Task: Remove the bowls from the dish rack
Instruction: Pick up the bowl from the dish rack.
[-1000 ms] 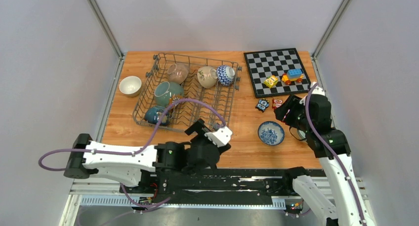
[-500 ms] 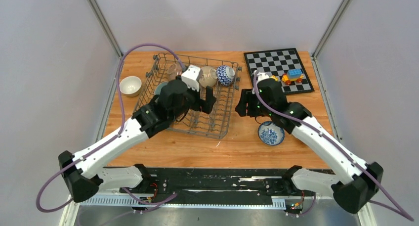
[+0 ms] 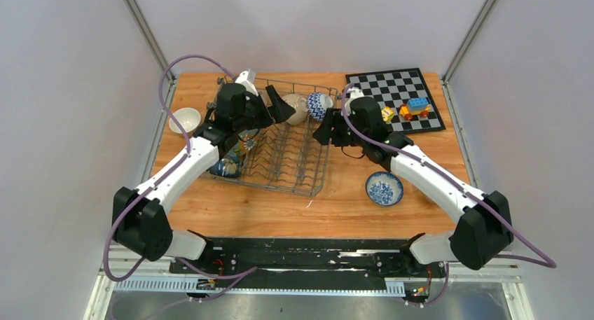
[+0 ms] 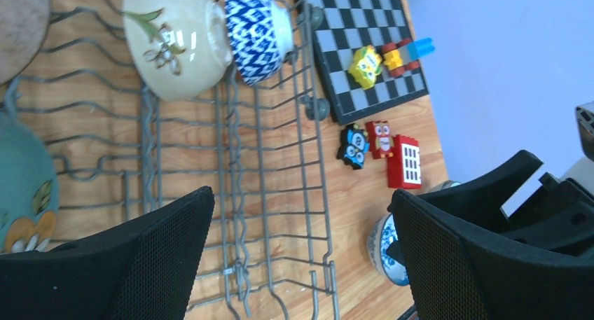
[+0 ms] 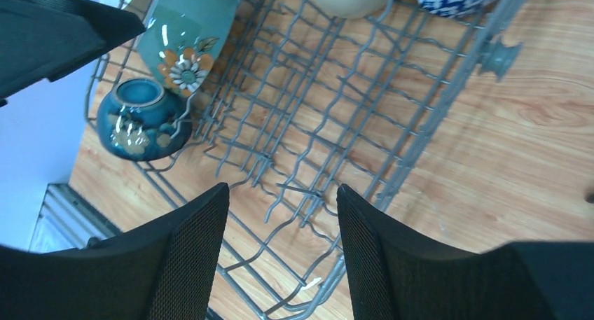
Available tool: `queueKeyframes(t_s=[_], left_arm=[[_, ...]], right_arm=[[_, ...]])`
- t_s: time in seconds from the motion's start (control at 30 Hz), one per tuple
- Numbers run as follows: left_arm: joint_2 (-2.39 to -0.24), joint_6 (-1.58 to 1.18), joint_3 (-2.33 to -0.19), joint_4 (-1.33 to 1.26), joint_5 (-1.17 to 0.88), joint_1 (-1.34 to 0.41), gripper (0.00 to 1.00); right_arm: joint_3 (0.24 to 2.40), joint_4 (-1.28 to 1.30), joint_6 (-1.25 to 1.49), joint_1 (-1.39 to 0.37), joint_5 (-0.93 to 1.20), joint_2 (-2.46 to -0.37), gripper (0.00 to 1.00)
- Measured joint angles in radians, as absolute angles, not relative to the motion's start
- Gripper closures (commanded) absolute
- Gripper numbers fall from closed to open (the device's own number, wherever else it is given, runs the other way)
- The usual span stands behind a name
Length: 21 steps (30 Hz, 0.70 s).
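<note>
The grey wire dish rack [image 3: 294,167] holds a cream flowered bowl [image 3: 298,110], a blue-and-white patterned bowl [image 3: 319,104], a teal bowl [image 5: 189,33] and a dark blue bowl [image 3: 225,167]. My left gripper [image 3: 275,104] hovers open over the rack's back, just left of the cream bowl [image 4: 175,40]. A pinkish bowl [image 4: 19,19] shows at the left wrist view's edge. My right gripper [image 3: 323,131] hangs open at the rack's right side, over bare wire [image 5: 420,145]. Neither holds anything.
A white bowl [image 3: 185,119] sits on the table left of the rack. A blue-patterned bowl [image 3: 384,188] sits right of it. At the back right, a chessboard [image 3: 392,99] carries toy blocks [image 3: 413,108], with small toys [image 4: 382,148] in front.
Both arms have swung to the rack: the left gripper from near its base to the rack's back, the right from beside the small toys to its right side. No bowl has moved.
</note>
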<state>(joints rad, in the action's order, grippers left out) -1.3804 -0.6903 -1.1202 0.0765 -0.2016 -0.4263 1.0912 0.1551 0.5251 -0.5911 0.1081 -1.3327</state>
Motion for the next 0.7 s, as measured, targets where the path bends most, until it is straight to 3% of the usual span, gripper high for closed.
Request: queueKeyframes(t_s=[0.37,0.7], left_arm=[[-1.204,-0.616,-0.987,0.236,-0.014,-0.418,0.00],[-1.177,-0.622,-0.894,0.213,-0.060,-0.416,0.01]], right_arm=[[1.078,0.055,0.558,-0.588,0.307,-1.443,0.40],[0.953,0.084,0.588,-0.536,0.207,-1.391,0.40]])
